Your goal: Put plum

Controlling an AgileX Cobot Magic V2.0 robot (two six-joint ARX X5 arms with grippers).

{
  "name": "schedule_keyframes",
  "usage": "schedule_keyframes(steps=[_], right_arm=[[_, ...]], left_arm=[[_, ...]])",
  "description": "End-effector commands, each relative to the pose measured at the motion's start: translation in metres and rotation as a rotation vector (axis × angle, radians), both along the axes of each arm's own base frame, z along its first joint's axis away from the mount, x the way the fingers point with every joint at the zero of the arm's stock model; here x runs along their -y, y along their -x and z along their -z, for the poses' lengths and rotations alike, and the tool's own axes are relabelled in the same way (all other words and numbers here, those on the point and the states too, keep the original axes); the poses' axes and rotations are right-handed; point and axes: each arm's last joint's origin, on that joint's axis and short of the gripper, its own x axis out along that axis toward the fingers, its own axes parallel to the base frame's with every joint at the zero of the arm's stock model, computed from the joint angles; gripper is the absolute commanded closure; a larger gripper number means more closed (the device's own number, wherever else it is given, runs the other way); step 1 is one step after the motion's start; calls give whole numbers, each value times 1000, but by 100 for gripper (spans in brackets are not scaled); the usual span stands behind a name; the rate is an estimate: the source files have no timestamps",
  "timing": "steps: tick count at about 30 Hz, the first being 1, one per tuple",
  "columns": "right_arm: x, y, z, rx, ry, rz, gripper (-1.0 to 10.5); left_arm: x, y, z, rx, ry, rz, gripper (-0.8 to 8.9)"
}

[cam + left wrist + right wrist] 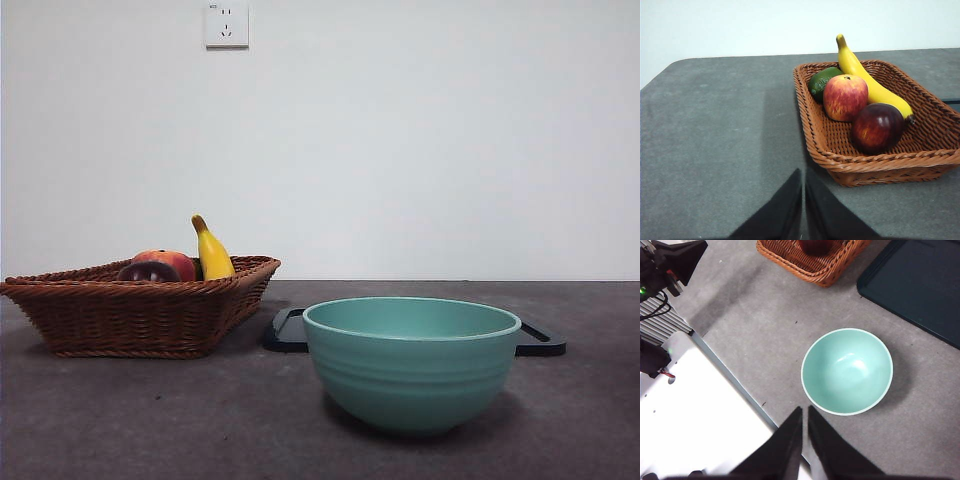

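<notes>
The small, glossy dark maroon plum sits in the brown woven wicker basket, touching a red-orange apple-like fruit and a yellow banana. There's a dark green fruit behind, probably a lime. The teal ceramic bowl holds nothing. Left gripper and right gripper hang above the grey surface, jaws nearly together, empty.

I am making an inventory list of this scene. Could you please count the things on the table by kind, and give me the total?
Fruit: 4 (plum, apple, banana, green fruit)
Basket: 1
Bowl: 1
Tray: 1
Total: 7
</notes>
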Motion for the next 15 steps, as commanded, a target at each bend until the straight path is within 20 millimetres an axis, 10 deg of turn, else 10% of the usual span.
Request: schedule_keyframes(steps=[1,15], right_arm=[[-1,0,-5,26,-8,-14,939],[24,-18,-19,424,-10,214,939]], left_arm=[[0,-1,8,-27,2,-4,805],[0,-1,8,-27,2,-4,805]])
